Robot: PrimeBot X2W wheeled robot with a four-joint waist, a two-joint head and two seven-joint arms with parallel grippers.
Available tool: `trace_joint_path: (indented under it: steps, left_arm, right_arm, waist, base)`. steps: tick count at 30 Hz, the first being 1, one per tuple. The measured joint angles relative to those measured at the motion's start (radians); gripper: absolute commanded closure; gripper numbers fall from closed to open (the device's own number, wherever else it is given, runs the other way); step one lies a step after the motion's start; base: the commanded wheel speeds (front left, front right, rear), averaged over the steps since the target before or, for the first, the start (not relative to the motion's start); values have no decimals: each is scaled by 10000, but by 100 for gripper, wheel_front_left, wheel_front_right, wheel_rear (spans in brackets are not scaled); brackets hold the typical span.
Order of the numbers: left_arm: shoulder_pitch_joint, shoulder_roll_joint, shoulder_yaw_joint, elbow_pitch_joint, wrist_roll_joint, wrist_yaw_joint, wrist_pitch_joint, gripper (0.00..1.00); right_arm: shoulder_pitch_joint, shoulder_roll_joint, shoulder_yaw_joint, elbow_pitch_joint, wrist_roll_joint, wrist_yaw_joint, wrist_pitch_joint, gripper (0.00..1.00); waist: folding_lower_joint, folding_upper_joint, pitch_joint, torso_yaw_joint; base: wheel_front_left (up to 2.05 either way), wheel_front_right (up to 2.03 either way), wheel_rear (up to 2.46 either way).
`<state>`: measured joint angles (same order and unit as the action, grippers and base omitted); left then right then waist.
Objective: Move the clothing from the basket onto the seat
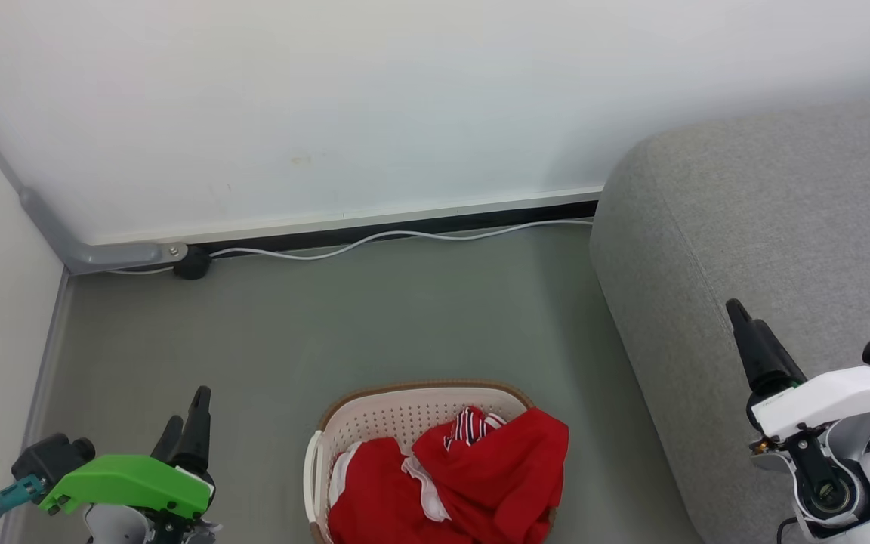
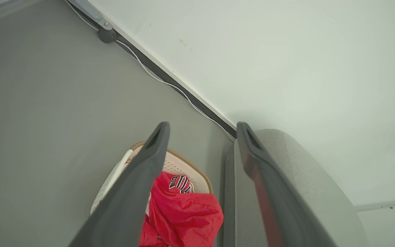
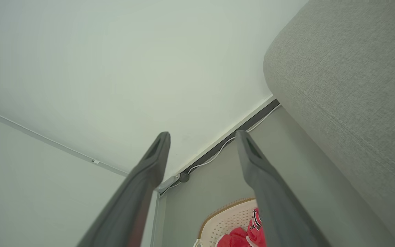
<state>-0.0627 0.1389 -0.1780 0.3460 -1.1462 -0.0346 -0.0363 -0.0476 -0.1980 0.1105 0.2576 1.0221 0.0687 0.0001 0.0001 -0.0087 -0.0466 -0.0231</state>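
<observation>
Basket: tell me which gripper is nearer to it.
Left. The left gripper hangs open over the floor, a short way off the left side of the basket. The right gripper, also open, is farther away, beyond its right side, by the seat.

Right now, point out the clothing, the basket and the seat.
clothing (image 1: 495, 468): head view, on the big red fold.
basket (image 1: 397, 414): head view, on its perforated inner wall.
seat (image 1: 745, 227): head view, on its grey upholstery.
</observation>
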Motion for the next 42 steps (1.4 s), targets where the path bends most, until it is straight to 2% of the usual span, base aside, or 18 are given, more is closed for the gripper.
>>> trace_joint_path:
  steps: [7,17,26,29,42]
  left_arm:
    - [-5,79,-378,253,746,182,-213,0]
    - [-85,495,-1089,660,2357,453,-579,0]
    - [-311,656,-1436,930,3352,704,-915,0]
    - [-322,700,-1528,1037,3772,773,-1009,0]
    - [-489,947,-2034,1515,5501,1106,-1509,0]
  right_arm:
    - [0,-163,514,36,-959,-94,-102,0]
    - [-1,-395,1229,222,-2268,-180,-301,0]
    - [-2,-541,1595,485,-3133,-303,-573,0]
    - [-1,-575,1676,650,-3467,-443,-719,0]
    - [-16,-903,2468,1127,-5124,-523,-1317,0]
  waist:
    - [0,0,-102,-61]
    - [0,0,-234,-137]
    - [0,0,-297,-189]
    - [0,0,-282,-200]
    - [0,0,-321,-208]
  base:
    - [0,0,0]
    - [0,0,0]
    - [0,0,0]
    - [0,0,0]
    - [0,0,0]
